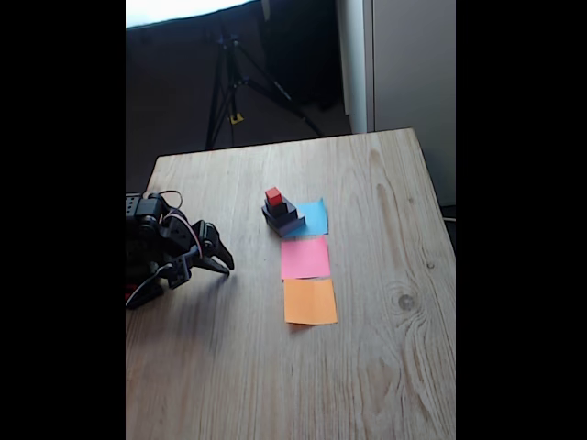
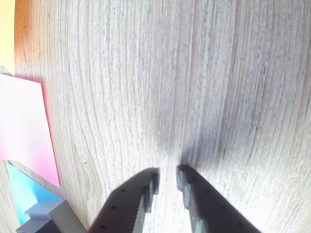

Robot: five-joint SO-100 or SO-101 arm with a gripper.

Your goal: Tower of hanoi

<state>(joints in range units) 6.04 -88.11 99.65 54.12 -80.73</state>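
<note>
From where I'm standing, the whole tower is sitting stacked on the blue paper square [image 1: 314, 217]: the large flat grey block [image 1: 284, 223] at the bottom, the medium black block [image 1: 282, 213] on it, the small black cube [image 1: 277, 205] above that, and the tiny red cube [image 1: 273, 195] crowning it.

Taking that tower as the landmark, the gripper [image 1: 227, 265] is hanging low over bare desk [image 1: 367, 367], apart from the stack, off to its left and a little nearer the camera in the fixed view. The jaws are standing narrowly parted and gripping nothing.

In the wrist view the gripper [image 2: 167, 174] is pointing at empty wood, while a corner of the grey block [image 2: 51, 213] is peeking in at the lower left, beside the pink paper square [image 2: 24, 131]. I judge the arm needs to swing toward that side and rise to the red cube.
</note>
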